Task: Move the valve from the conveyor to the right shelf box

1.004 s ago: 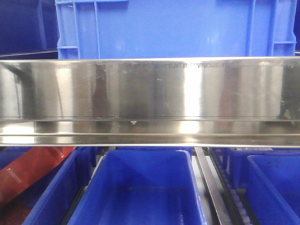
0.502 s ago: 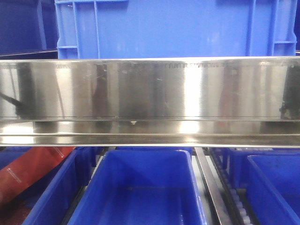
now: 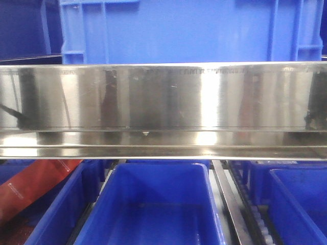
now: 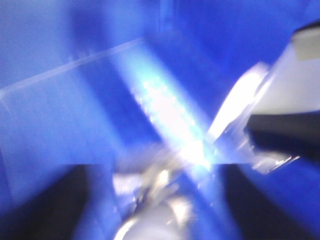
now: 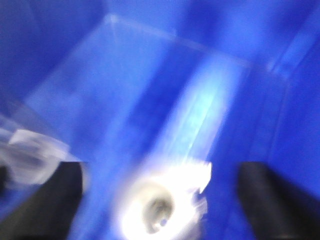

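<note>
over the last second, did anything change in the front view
Almost nothing. A thin dark streak shows in the reflection at the left end of the steel rail; a moment ago it was already there. The blue crate above, the blue bins below and the red strip stayed put.

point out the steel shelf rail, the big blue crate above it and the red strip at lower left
steel shelf rail (image 3: 163, 102), front view, middle of its shiny face
big blue crate (image 3: 189, 30), front view, its front wall
red strip (image 3: 30, 186), front view, its middle

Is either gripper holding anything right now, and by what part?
Cannot tell: both wrist views are blurred. A pale round object sits near the right gripper, over blue plastic.
</note>
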Controlling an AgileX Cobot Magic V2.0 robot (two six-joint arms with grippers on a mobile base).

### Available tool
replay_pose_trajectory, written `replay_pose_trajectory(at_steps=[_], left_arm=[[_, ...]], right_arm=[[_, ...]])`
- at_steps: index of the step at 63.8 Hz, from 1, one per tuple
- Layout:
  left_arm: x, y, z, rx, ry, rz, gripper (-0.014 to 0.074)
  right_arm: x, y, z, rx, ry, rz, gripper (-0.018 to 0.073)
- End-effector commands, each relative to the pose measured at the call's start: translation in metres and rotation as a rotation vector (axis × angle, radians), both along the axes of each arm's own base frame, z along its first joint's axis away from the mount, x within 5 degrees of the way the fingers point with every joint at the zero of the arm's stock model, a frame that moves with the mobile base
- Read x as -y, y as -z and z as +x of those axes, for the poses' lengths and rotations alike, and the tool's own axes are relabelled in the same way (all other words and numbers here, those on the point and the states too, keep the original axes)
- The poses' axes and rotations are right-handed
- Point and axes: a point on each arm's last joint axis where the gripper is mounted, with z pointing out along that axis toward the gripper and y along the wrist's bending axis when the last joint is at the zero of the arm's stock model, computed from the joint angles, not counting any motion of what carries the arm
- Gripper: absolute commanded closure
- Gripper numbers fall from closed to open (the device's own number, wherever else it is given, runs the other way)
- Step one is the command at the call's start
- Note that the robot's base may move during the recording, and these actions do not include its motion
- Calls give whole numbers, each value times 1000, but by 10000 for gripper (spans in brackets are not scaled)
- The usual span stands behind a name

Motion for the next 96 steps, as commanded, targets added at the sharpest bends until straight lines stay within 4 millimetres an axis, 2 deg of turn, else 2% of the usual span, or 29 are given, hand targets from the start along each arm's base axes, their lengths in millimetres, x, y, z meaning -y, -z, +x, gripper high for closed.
replay_pose_trajectory(at_steps=[1, 10, 16, 19, 26, 34, 40, 47, 54, 59, 72, 84, 96], left_arm=[[0, -14, -7, 34, 6, -29, -13], [-7, -33, -20, 60, 8, -41, 17], [-16, -51, -32, 92, 3, -45, 59], [-21, -59, -38, 109, -1, -32, 101], [-34, -81, -57, 160, -15, -1, 277], [-52, -106, -81, 222, -43, 38, 549], [-71, -118, -93, 227, -103, 40, 708], [-97, -119, -105, 221, -180, 18, 706], [-120, -112, -119, 220, -238, -5, 707], [-132, -102, -137, 238, -257, -11, 707], [-152, -69, -200, 335, -255, -50, 707], [-171, -26, -265, 464, -263, -148, 707], [-183, 22, -308, 574, -254, -199, 707]], right_arm=[[4, -20, -10, 63, -1, 21, 1], [11, -42, -27, 113, -2, 40, 34], [16, -59, -42, 155, -3, 55, 135], [20, -70, -52, 181, -3, 66, 221], [30, -93, -77, 238, -5, 87, 452], [41, -112, -101, 307, 10, 79, 722], [55, -119, -116, 334, 58, 82, 718], [72, -117, -132, 357, 102, 83, 718], [85, -105, -149, 362, 136, 78, 722], [92, -97, -168, 385, 144, 87, 722], [106, -63, -214, 451, 157, 111, 722], [118, -4, -253, 484, 163, 108, 722], [127, 45, -282, 535, 173, 128, 722]])
